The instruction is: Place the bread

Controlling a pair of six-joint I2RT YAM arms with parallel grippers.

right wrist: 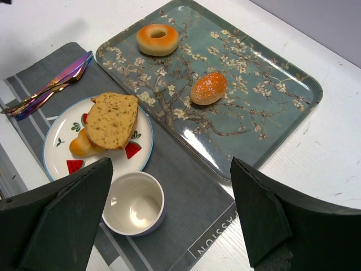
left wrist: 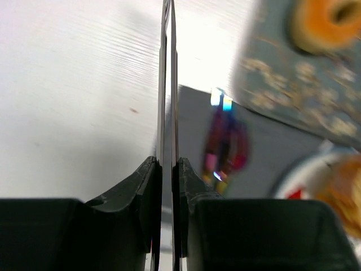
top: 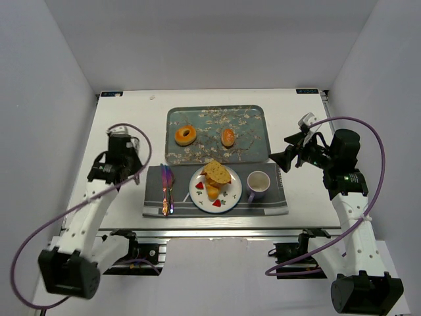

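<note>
hovering right tool [right wrist: 170,164]: its jaws are standing wide apart, gripping nothing, above the cup [right wrist: 134,203] and placemat [right wrist: 180,186].
left tool [left wrist: 167,22]: its fingers are pressing together with something thin and metal between them, over the bench [left wrist: 73,101] near the cutlery [left wrist: 225,141].
bread: the bread slice [right wrist: 111,119] is lying on the plate [right wrist: 53,149], leaning on a roll [right wrist: 83,145]; a bun [right wrist: 208,88] and a ring pastry [right wrist: 157,39] are sitting on the tray [right wrist: 265,101].
risk, stack: the slice is resting tilted, so a careless pinch is likely sliding it off the plate.
risk, cup: the cup is standing just beside the plate, so a wide approach is risking a knock.
writing: the placemat corner is showing upside-down letters ending "ssion"; the start is not reading clearly.
</note>
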